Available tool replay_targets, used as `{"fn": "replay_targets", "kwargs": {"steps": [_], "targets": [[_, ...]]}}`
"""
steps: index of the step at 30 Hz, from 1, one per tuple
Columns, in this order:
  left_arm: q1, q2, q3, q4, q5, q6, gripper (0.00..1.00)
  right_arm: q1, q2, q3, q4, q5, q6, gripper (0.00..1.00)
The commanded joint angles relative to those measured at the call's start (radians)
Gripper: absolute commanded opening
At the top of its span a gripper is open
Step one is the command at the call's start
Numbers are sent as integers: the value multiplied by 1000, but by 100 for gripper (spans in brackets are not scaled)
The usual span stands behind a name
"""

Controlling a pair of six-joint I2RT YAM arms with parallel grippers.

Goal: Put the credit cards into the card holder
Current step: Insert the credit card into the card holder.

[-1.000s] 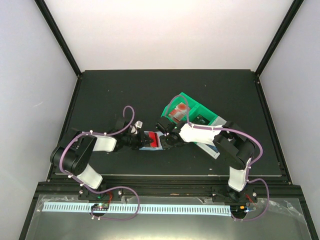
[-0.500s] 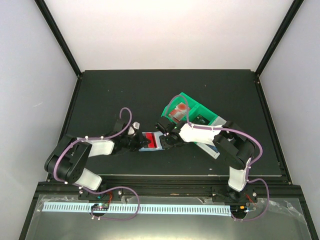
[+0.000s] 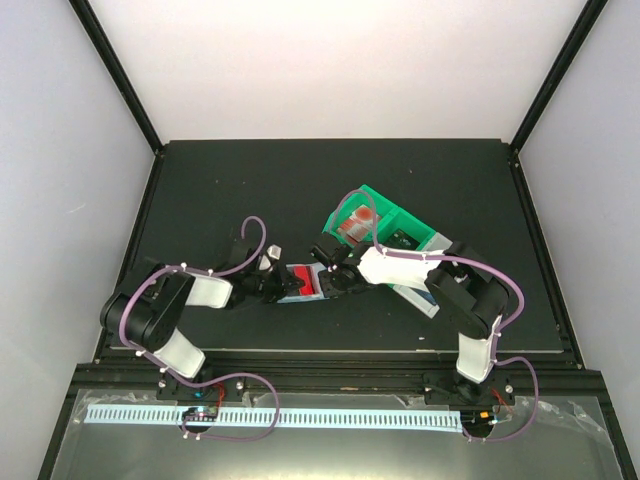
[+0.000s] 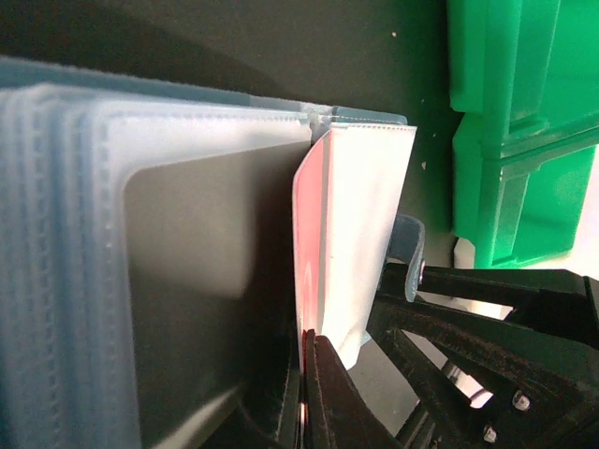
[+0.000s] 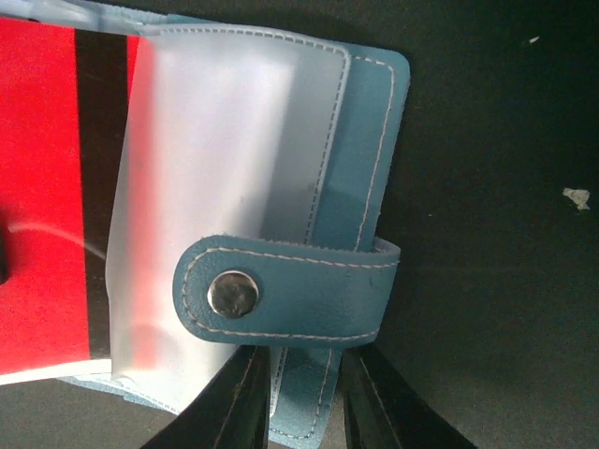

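a: where is the card holder being kept?
b: it is being held open on the bench, between the two arms and near the green bin. its teal cover is being pinched at the edge by the right claw, just below the clasp tab.
a: and the left claw?
b: it is being pressed together on the edge of a red-and-white card, seen almost edge-on from the left wrist. the card is being fed into a clear pocket. going by the right wrist view, part of it is lying under the frosted film and a good part is showing outside.
a: how is this step being done well?
b: most likely the card is best being slid flat along the pocket, not at a tilt, so that its corners are not being caught on the stitched seam. the cover is best being pinned firmly by the right claw, so that the holder is not being dragged along with the card.
a: what is being risked?
b: the film could be buckled, or the card bent, if too much force is being used. the pinch is probably best being let go only once the card is fully seated.
a: and the rest of the task?
b: more cards are lying in the green bin, so a good deal is being left to do.
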Motion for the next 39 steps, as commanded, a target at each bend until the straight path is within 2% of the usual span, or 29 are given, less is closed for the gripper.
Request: {"fn": "replay_targets", "kwargs": {"steps": [1, 13, 19, 28, 34, 39], "targets": [[-10, 47, -20, 53, 22, -31, 2, 7, 62, -13, 1, -15, 7, 24], [-14, 74, -35, 124, 93, -62, 3, 7, 68, -1, -2, -15, 4, 24], [-15, 117, 5, 78, 105, 16, 8, 7, 68, -1, -2, -15, 2, 24], [-15, 27, 80, -203, -25, 199, 13, 7, 69, -1, 0, -13, 4, 24], [-18, -35, 119, -400, -122, 292, 28, 7, 73, -2, -1, -12, 4, 24], [-18, -65, 129, -477, -175, 314, 41, 7, 74, 0, 3, -17, 1, 24]]}}
